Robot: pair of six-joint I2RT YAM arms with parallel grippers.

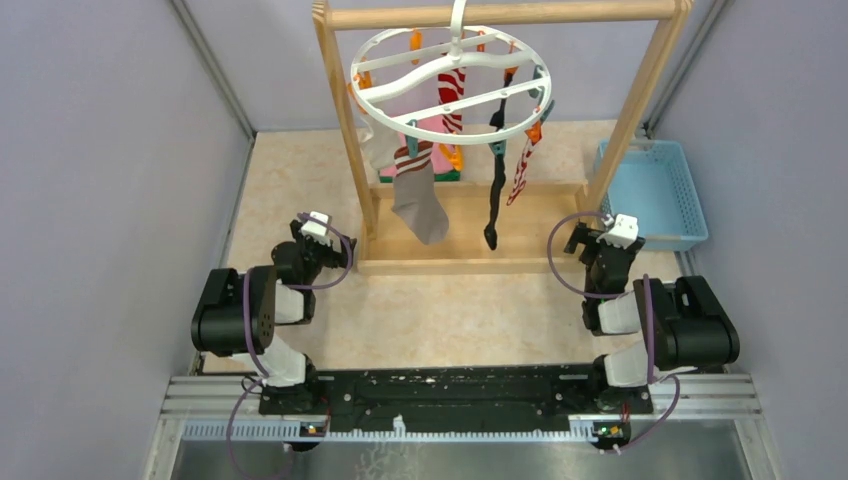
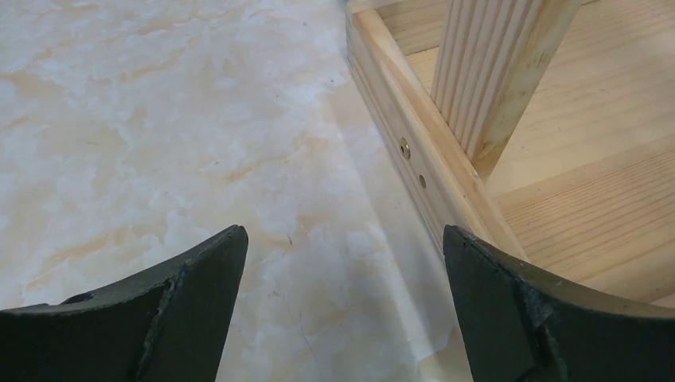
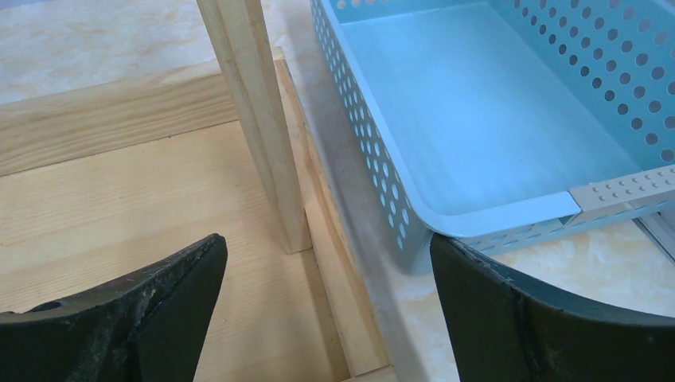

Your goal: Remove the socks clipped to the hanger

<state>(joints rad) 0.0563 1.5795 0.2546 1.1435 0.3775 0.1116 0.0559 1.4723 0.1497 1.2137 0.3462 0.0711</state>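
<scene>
Though it hangs well above both arms, the hanger point(image 1: 458, 45) shows plainly from the top view. It is a white round ring with curved crossbars, slung by its stem from the top bar of the wooden rack point(image 1: 500, 14), with small orange and teal clips around the rim. At the near left hangs a grey sock point(image 1: 418, 205) with a brown-and-white striped cuff, and a white sock point(image 1: 380, 145) is just beside it. A long black sock point(image 1: 496, 170) hangs at the near right, and a red-and-white striped sock point(image 1: 452, 95) shows through the ring's middle.

The hook's top is cut off by the frame edge. The striped sock's lower end is lost behind the crossbars and a pink-and-green cloth point(image 1: 432, 150). A thin red-patterned strip point(image 1: 520, 172) dangles at the right rim — too narrow to identify. Which clip holds which sock cannot be made out.

The left gripper point(image 2: 341, 235) has its fingers point(image 2: 183, 310) spread wide and empty over the marbled surface point(image 2: 143, 119), beside the rack's base. The right gripper point(image 3: 328, 239) is likewise spread and empty, above the rack's corner and a blue basket point(image 3: 477, 119).
</scene>
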